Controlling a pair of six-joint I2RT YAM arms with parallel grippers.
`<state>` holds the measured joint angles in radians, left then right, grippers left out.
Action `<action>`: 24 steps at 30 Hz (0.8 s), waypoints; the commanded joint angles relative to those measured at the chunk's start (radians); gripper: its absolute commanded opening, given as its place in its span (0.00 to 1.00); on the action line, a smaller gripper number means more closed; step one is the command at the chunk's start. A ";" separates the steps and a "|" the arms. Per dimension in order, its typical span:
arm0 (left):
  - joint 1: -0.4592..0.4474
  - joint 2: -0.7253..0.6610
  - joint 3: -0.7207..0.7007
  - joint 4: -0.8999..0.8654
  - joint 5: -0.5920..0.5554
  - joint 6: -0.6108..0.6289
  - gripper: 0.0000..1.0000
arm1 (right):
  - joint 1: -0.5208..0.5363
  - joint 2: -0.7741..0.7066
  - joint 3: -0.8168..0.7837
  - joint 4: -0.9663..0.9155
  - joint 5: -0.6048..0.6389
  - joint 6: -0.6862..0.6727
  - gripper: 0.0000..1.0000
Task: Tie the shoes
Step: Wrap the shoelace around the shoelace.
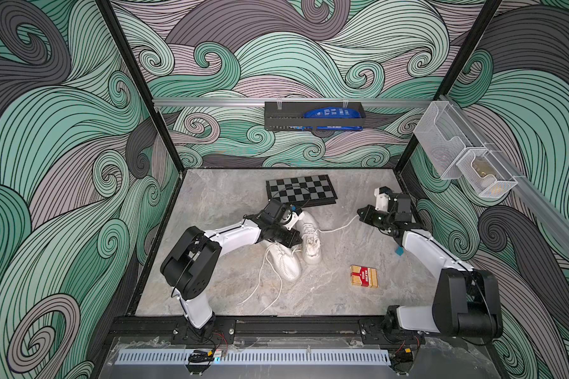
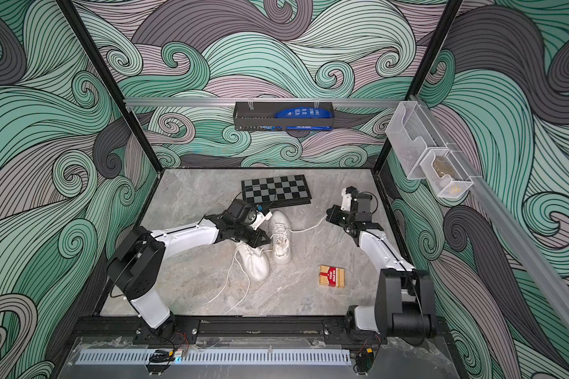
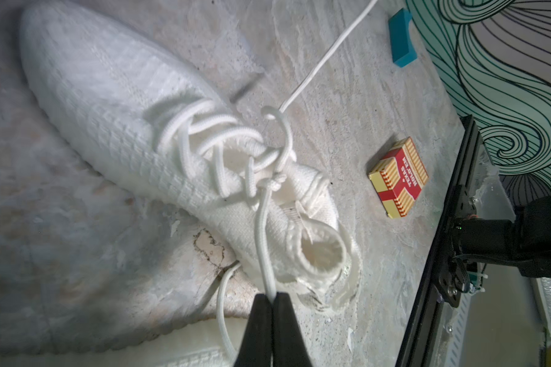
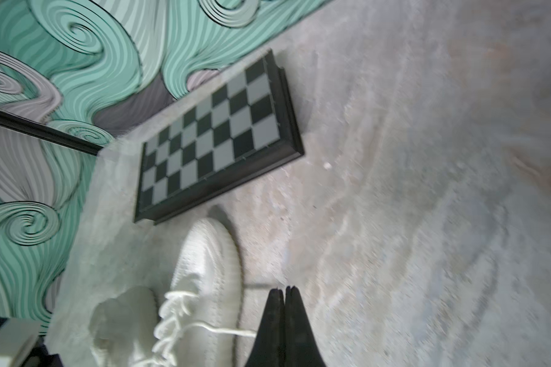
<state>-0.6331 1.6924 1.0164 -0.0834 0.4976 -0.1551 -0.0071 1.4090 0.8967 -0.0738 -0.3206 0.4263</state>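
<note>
Two white knit shoes lie side by side mid-table: the farther shoe and the nearer shoe, whose loose laces trail toward the front edge. My left gripper hovers by the farther shoe's collar, shut on one lace end that rises from a knot on the tongue. The other lace end stretches right to my right gripper, which is shut on it; the lace vanishes behind the fingers.
A folded chessboard lies behind the shoes. A red and yellow card box sits front right. A teal block is beside the right arm. A black bin and mesh baskets hang on the walls.
</note>
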 commanded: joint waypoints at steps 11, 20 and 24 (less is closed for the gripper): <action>0.010 -0.150 -0.268 0.632 -0.005 -0.058 0.00 | 0.296 0.221 0.271 0.174 -0.190 0.228 0.00; 0.010 -0.144 -0.330 0.715 0.042 -0.063 0.00 | 0.412 0.422 0.281 0.206 -0.271 0.178 0.00; 0.010 -0.120 -0.329 0.755 0.057 -0.060 0.00 | 0.407 0.467 0.287 0.200 -0.291 0.135 0.26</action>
<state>-0.6296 1.5749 0.6769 0.5766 0.5140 -0.2161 0.4076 1.8702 1.1728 0.1078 -0.5697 0.6014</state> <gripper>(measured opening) 0.047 0.215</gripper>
